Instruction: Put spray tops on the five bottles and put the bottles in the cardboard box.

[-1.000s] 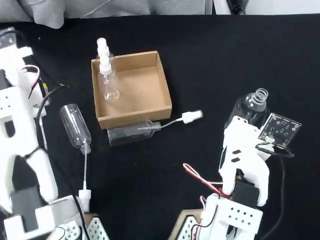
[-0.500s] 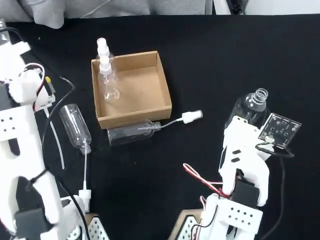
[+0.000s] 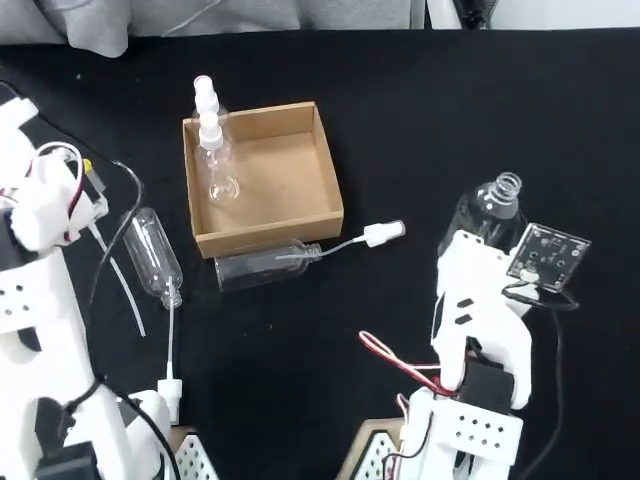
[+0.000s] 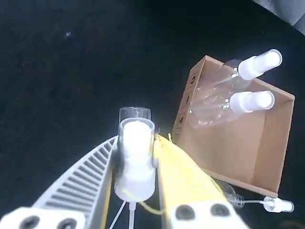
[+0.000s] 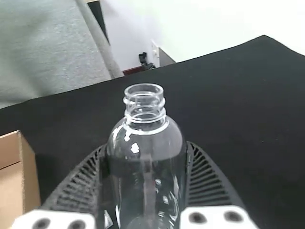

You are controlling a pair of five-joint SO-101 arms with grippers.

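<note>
The black counter (image 3: 420, 120) runs back to a heap of grey cloth (image 3: 90, 25) at its far edge. My left gripper (image 4: 137, 145) is clamped on a white spray top (image 4: 136, 171), whose thin dip tube (image 4: 129, 217) hangs below it. In the high view I hold it over the counter, left of the cardboard box (image 3: 270, 232). My right gripper (image 5: 145, 160) is clamped round a clear open bottle (image 5: 144, 114). Its threaded neck is bare, and it sits well apart from the box on the other side.

Two capped bottles (image 3: 214, 150) stand in the box against its left wall. Outside it, a front bottle (image 3: 262, 267) lies just beside the near wall and a side bottle (image 3: 152, 255) lies left of the box. Each has its top pulled off the neck on its tube.

I judge this to be the third capping, with top and bottle both in hand but far apart. Next I must bring them together, feed the limp tube down the narrow neck, and seat the top squarely.
</note>
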